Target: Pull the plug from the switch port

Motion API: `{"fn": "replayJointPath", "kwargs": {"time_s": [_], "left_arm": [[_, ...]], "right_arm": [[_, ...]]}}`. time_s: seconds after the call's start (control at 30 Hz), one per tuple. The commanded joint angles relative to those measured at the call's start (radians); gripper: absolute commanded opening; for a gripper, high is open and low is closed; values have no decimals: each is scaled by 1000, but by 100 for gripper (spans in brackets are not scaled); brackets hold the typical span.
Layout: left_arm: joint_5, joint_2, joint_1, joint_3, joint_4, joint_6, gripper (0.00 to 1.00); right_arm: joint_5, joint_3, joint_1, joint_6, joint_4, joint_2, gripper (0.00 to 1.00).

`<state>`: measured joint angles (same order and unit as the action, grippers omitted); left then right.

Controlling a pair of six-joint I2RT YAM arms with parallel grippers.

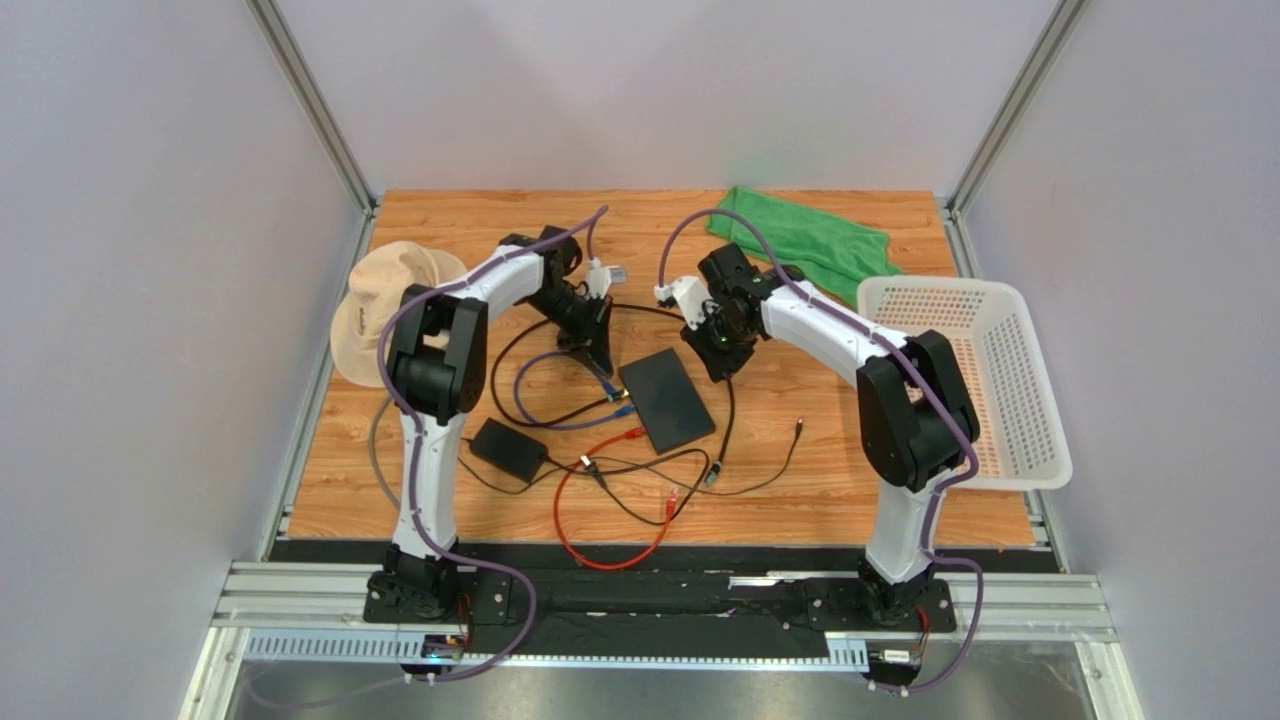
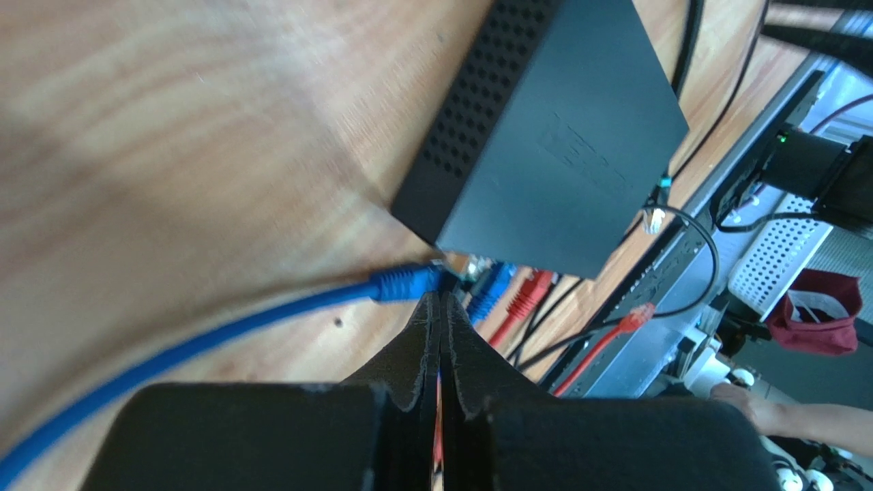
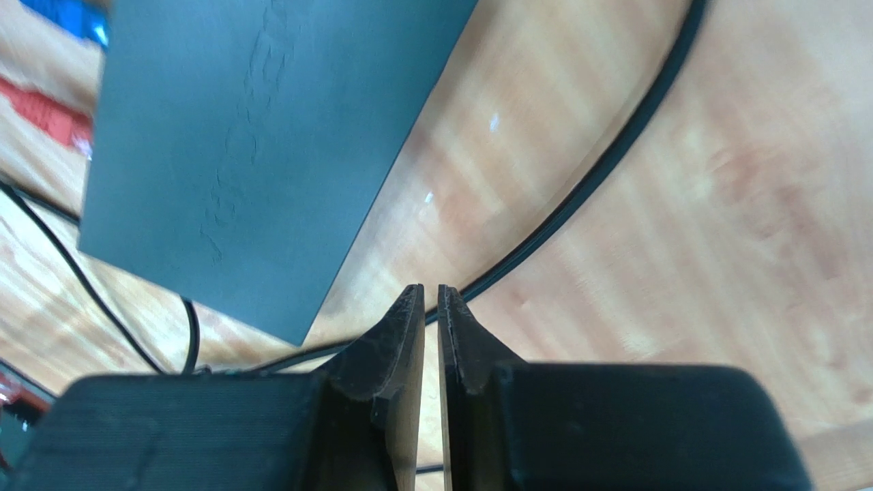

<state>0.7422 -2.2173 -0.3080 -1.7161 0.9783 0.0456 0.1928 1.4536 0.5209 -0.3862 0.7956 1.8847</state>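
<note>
The switch (image 1: 666,395) lies flat in the middle of the counter (image 1: 842,450). The blue plug (image 2: 405,283) looks to be lying loose at the switch's port edge, so the pull seems already done. The left gripper (image 2: 443,304) is pressed fully closed just beside that plug, apparently gripping nothing. The right gripper (image 3: 431,295) hovers beside the switch, its pads a slit apart and empty. What is left: open the left gripper and back away

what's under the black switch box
The switch box lies flat on the wooden table. In the right wrist view a thin black cable seems to slip beneath its edge. Anything else underneath is covered by the box.
</note>
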Motion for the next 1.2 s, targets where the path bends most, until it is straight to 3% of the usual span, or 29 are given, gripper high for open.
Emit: {"fn": "replayJointPath", "kwargs": {"time_s": [0.0, 0.2, 0.53, 0.63, 0.7, 0.8, 0.83, 0.9, 1.17], "left_arm": [[29, -62, -26, -77, 7, 0, 0], [31, -105, -85, -114, 2, 5, 0], [23, -231, -97, -410, 85, 40, 0], [16, -236, -88, -467, 118, 59, 13], [32, -184, -69, -444, 100, 60, 25], [72, -95, -52, -338, 36, 74, 34], [71, -79, -54, -286, 10, 80, 35], [62, -51, -54, -246, -4, 79, 37], [-35, -87, -46, -146, -38, -1, 37]], "right_arm": [[33, -68, -4, 24, 17, -84, 14], [73, -82, -10, 40, 27, -108, 14], [50, -75, -13, 26, 50, -113, 14], [63, -46, -13, 17, 73, -119, 15], [83, -13, -13, 17, 77, -118, 17], [122, 55, -13, 20, 91, -93, 27], [128, 74, -13, 23, 97, -85, 37], [135, 112, -13, 55, 111, -58, 48], [191, 208, -7, 107, 188, 82, 50]]}}
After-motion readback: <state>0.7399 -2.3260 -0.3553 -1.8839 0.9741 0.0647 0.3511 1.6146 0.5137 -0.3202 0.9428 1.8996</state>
